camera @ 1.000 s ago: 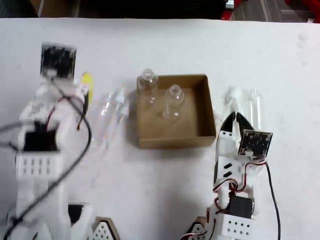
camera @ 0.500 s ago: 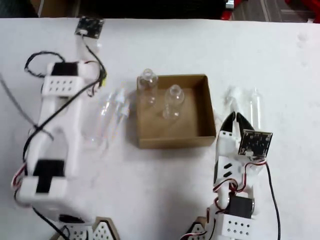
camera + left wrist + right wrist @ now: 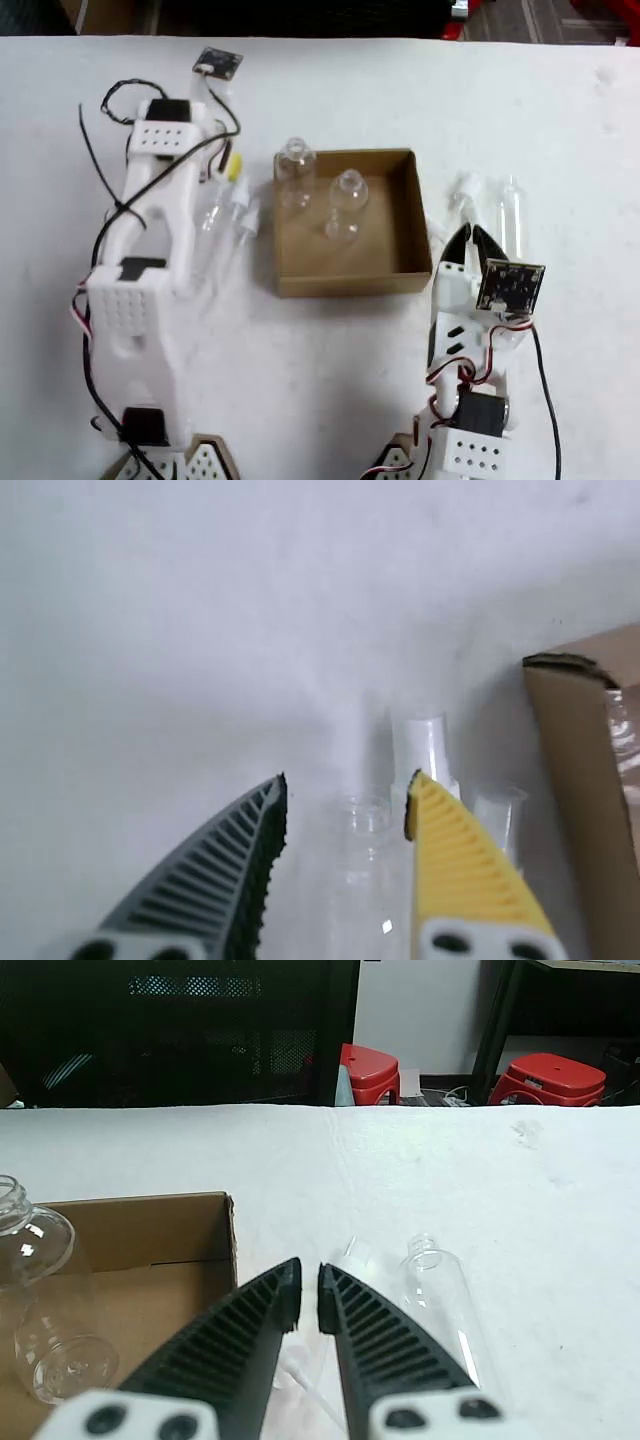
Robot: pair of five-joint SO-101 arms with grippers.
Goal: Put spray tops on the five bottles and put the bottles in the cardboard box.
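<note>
The cardboard box [image 3: 400, 270] sits mid-table. One clear bottle [image 3: 345, 203] is inside it and another bottle [image 3: 295, 170] stands at its far left corner. Left of the box lie clear bottles [image 3: 208, 215] and white spray tops [image 3: 243, 203]. My left gripper [image 3: 225, 172] hangs open over them; in the left wrist view a bottle neck [image 3: 365, 815] lies between the grey and yellow fingers [image 3: 455, 860], with a spray top [image 3: 424, 745] just beyond. My right gripper [image 3: 470, 235] is shut and empty, right of the box, near a lying bottle [image 3: 440, 1285] and a spray top [image 3: 352, 1252].
The left arm's cables [image 3: 105, 180] loop over the table's left side. The box corner [image 3: 585, 760] stands close to my left gripper. Red stools [image 3: 545, 1078] are beyond the table's far edge. White tabletop [image 3: 450, 100] stretches behind the box.
The left arm has stretched away from its base and swung right, bringing its gripper over the bottles left of the box. The right arm has stayed put.
</note>
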